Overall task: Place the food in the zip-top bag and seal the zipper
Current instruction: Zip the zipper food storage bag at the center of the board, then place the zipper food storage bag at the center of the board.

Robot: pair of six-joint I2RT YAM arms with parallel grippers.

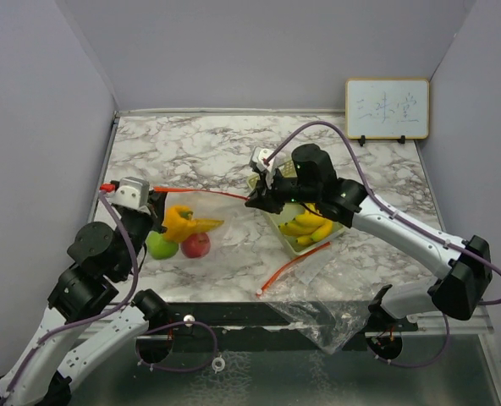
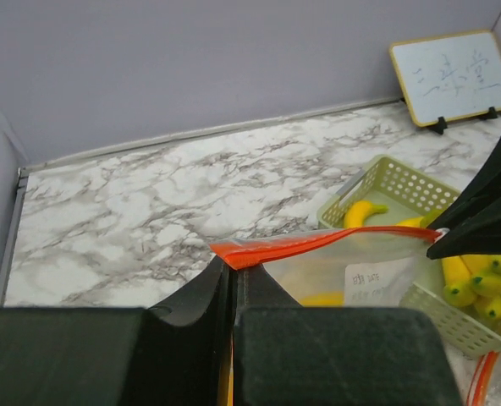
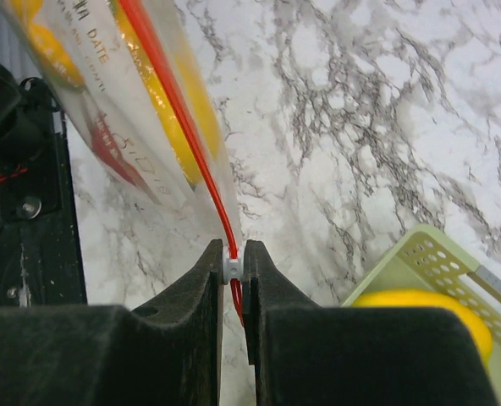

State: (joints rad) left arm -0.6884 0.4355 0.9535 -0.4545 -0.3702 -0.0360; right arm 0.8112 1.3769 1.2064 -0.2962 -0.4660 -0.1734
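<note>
A crinkly clear plastic zip-top bag (image 1: pixel 201 222) hangs stretched between the arms, at nine o'clock from the pale green perforated plastic tray (image 2: pixel 394 182). It already holds some glossy toy food pieces (image 1: pixel 183 224): yellow-orange, green and red ones. More yellow banana shapes (image 1: pixel 305 227) lie in the tray.

The left gripper (image 2: pixel 233 272) has its fingers pressed together on one end of the thin red-orange zipper strip (image 1: pixel 201 193). The right gripper (image 3: pixel 232 269) is nipped onto the small white slider (image 3: pixel 232 266) at the other end.

The film looks thin, limp and slippery, and it sags under its load. The strip is probably the only firm place to hold.

"DATE" is printed on the bag. A small label beside it is too small to read. The framed whiteboard (image 1: pixel 387 108) at one o'clock bears faint blue scrawl that cannot be made out.
</note>
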